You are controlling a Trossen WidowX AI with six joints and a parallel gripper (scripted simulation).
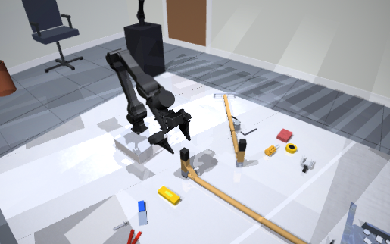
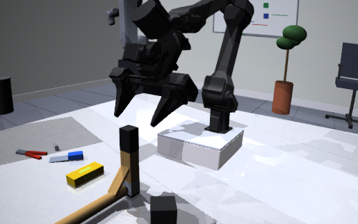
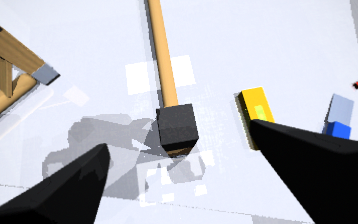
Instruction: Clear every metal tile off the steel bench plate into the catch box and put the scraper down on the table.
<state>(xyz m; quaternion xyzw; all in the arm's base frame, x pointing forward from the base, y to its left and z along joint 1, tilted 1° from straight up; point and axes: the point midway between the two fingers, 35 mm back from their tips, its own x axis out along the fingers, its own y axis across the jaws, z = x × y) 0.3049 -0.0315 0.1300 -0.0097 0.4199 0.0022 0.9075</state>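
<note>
A long wooden-shafted tool, apparently the scraper [image 1: 235,202] [image 2: 91,207] [image 3: 164,65], lies on the table with its black-capped grip post upright; its head is out of view. My gripper [image 1: 181,146] [image 2: 135,121] [image 3: 180,137] is wide open and empty just above that post, a fingertip to either side of the cap in the wrist view. At the lower right of the top view, a blue-grey metal part [image 1: 350,221] and a dark wall [image 1: 381,230] with several small pale tiles show, cut off by the frame; I cannot tell plate from catch box there.
A second long tool [image 1: 232,129] [image 3: 20,52], with an outline-shaped head, lies behind. A yellow block [image 1: 169,195] [image 2: 85,174] [image 3: 255,102], a blue-handled tool [image 1: 141,212] [image 2: 75,156] and red-handled pliers [image 2: 35,153] lie to one side. A red block [image 1: 285,135] and a yellow ring [image 1: 291,144] lie farther off.
</note>
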